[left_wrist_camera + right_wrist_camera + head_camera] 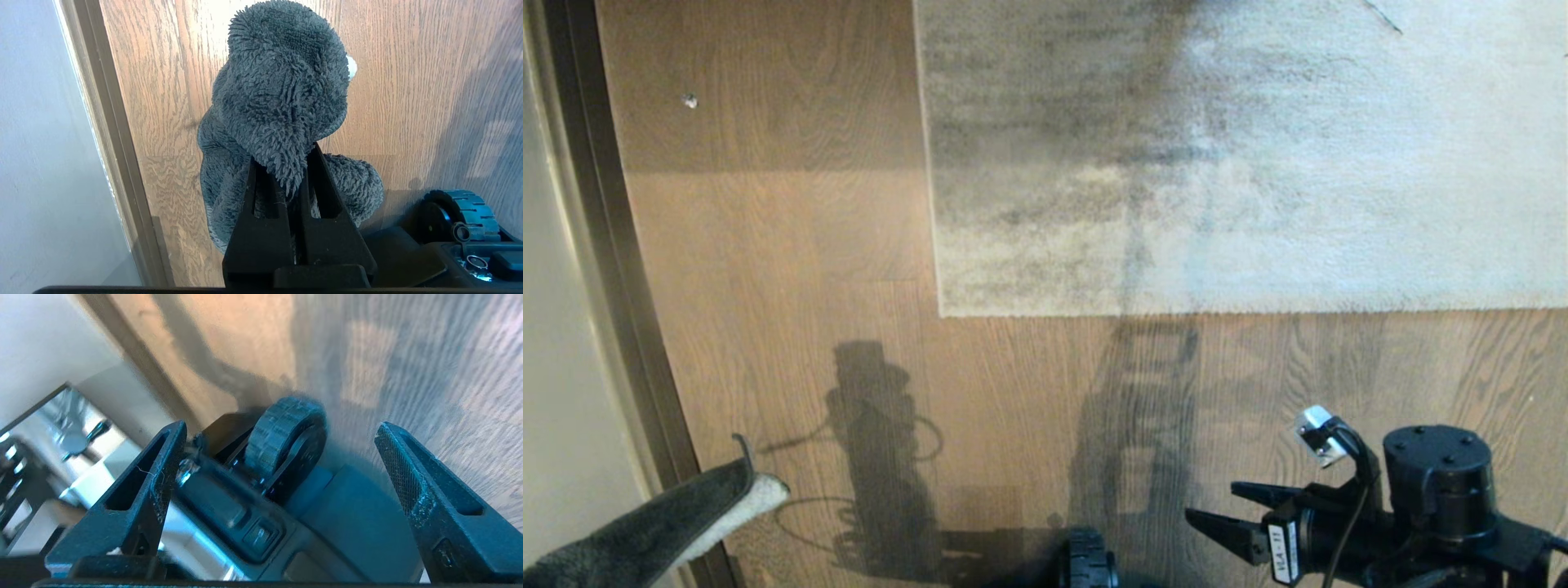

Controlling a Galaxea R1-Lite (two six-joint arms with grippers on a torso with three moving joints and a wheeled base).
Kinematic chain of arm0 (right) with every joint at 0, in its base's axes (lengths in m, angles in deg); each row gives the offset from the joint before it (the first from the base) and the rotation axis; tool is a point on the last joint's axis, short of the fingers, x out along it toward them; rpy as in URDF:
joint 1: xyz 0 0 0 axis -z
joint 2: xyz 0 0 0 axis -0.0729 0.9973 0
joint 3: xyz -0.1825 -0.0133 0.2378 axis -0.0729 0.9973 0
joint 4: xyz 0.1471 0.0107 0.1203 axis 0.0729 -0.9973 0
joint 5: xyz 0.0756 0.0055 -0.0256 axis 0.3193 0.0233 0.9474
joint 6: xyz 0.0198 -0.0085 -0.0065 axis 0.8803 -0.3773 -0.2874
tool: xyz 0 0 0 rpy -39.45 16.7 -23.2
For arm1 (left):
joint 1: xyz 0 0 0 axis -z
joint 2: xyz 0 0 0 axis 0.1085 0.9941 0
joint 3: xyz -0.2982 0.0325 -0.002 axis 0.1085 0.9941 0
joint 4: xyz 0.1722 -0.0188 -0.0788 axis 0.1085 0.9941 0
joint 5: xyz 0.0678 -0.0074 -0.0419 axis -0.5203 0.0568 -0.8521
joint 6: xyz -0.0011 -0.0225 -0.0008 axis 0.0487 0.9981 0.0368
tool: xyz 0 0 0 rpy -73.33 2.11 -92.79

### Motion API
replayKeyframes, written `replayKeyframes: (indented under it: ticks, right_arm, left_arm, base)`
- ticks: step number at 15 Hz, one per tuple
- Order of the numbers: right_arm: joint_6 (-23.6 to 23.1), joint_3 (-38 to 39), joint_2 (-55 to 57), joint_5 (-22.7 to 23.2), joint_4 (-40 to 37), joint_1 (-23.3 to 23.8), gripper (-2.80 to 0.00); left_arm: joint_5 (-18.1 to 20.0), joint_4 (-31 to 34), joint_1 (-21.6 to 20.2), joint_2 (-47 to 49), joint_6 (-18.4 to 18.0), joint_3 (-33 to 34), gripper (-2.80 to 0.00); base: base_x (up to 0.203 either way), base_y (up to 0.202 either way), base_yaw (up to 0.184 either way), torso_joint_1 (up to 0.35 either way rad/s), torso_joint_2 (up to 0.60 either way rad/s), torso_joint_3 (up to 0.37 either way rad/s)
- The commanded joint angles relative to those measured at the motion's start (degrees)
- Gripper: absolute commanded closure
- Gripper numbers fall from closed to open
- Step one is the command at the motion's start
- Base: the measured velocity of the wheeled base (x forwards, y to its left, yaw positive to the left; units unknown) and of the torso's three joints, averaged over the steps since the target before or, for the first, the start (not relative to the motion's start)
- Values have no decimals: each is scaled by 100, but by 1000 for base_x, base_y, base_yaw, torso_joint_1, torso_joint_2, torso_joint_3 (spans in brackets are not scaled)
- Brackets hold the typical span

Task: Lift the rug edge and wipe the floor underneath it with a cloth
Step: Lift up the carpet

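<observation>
The rug [1241, 155] lies flat at the back right. Its straight near edge [1217, 312] ends in a corner [942, 314] on the brown wood floor [792, 269]. The fuzzy dark grey cloth [282, 94], white on its underside, hangs above the floor [408, 81] with my left gripper [284, 157] shut on it. In the head view only the cloth [670, 523] shows, at the lower left corner. My right gripper [1210, 502] hovers low at the lower right, well short of the rug edge, pointing left. It stands open and empty [281, 426].
A dark baseboard strip [613, 269] and a pale wall [556, 343] run down the left side. My base's black wheel [1088, 563] sits at the bottom middle and shows between the right fingers [286, 433]. A small pale speck [689, 100] lies on the far floor.
</observation>
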Motion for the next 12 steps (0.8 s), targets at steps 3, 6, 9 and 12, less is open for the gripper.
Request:
replayKeyframes:
  ticks: [3,6,9,12]
  right_arm:
    - [371,62,681,-410,1164,-346,-280]
    - [547,77,949,-922,1692,-522,-280]
    - [553,-28,874,-1316,1693,-512,-280]
    - [648,-452,863,-2001,1693,-505,-280]
  left_arm:
    - [0,-1,0,0,0,0,0]
    - [0,-1,0,0,0,0,0]
    - [0,-1,0,0,0,0,0]
    - [0,-1,0,0,0,0,0]
  base:
    - [0,0,0,0,0,0]
    - [0,0,0,0,0,0]
    - [0,0,0,0,0,0]
    - [0,0,0,0,0,0]
